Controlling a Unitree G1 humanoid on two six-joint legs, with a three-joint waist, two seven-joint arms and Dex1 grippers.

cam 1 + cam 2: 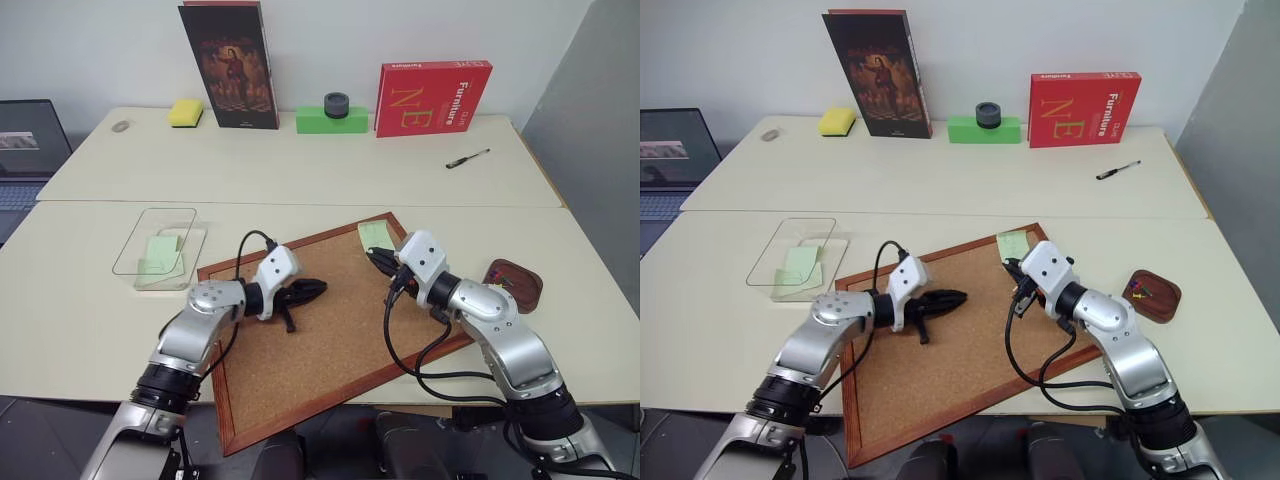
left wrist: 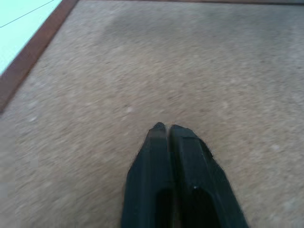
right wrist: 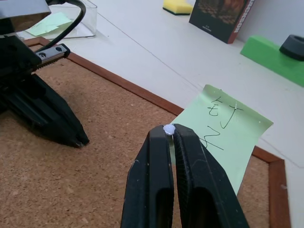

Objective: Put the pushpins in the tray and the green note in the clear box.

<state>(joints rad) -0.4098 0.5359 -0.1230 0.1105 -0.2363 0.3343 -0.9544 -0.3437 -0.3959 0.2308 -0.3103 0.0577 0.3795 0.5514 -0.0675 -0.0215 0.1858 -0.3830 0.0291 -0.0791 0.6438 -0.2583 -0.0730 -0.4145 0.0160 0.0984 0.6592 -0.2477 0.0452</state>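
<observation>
This looks like an office or a lab workroom: two plain cream desks [image 1: 300, 170] stand pushed together against a bare white wall. A laptop [image 1: 28, 150] sits open at the far left edge, and along the wall at the top stand a dark book [image 1: 230, 65] and a red book [image 1: 432, 98]. A pen [image 1: 467, 158] lies at upper right and a wood-framed corkboard [image 1: 330, 340] at lower centre.

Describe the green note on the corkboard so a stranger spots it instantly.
Find the corkboard on the near table. At its far corner lies the green note, pale green paper with dark handwriting. The notes to the left lie inside the clear box.
</observation>
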